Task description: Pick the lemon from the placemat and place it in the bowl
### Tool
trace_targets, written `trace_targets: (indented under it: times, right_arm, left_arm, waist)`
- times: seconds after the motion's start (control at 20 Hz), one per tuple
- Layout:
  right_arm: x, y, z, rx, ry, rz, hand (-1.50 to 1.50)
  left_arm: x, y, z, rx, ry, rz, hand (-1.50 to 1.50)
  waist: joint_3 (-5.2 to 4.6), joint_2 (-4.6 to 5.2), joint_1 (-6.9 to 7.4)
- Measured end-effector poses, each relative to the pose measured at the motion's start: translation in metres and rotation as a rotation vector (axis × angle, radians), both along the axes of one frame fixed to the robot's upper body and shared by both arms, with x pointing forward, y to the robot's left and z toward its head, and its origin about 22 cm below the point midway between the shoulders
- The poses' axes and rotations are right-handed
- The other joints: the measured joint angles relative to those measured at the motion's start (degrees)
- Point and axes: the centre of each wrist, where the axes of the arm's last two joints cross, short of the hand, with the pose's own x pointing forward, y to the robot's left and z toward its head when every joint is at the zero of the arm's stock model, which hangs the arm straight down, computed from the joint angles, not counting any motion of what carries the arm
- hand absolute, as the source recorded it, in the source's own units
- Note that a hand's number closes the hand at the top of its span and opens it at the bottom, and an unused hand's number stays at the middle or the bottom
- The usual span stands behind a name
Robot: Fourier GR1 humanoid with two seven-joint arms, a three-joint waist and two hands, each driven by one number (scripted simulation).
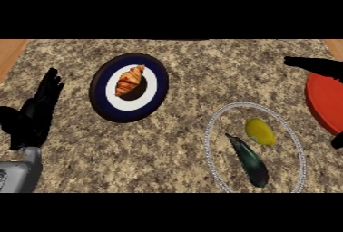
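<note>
speckled granite counter [181,118] is carrying a clear round placemat [213,149] where the lemon [260,131] is lying beside an eggplant [249,161], looking small, firm and smooth-skinned, best taken across its middle, while the right hand [320,67] is hovering spread wide over the red bowl [323,102] and the left hand [36,113] is resting open.

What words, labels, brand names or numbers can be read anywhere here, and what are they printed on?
None: no text, number or sign shows anywhere in this view.
The lemon, the eggplant and their placemat are unmarked.
The plate with the croissant bears only plain rings.
The red bowl and the counter carry no writing.
</note>
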Motion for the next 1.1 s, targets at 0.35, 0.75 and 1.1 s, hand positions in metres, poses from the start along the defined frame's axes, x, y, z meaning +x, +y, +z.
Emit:
trace_targets:
  times: [0.35, 0.75, 1.1]
  right_arm:
    - [0.020, 0.029, -0.028, -0.155, 0.143, 0.052, -1.50]
    - [0.025, 0.052, -0.056, -0.293, 0.184, 0.082, -1.50]
    - [0.020, 0.050, -0.076, -0.294, 0.046, 0.085, -1.50]
  left_arm:
    - [-0.006, 0.001, 0.000, -0.001, 0.005, 0.002, 0.00]
    - [-0.005, 0.006, 0.000, -0.005, 0.008, 0.016, 0.00]
    - [-0.004, 0.006, 0.001, -0.005, 0.013, 0.021, 0.00]
  waist:
    - [0.04, -0.08, -0.17]
    - [0.06, -0.14, -0.78]
    - [0.07, -0.19, -1.07]
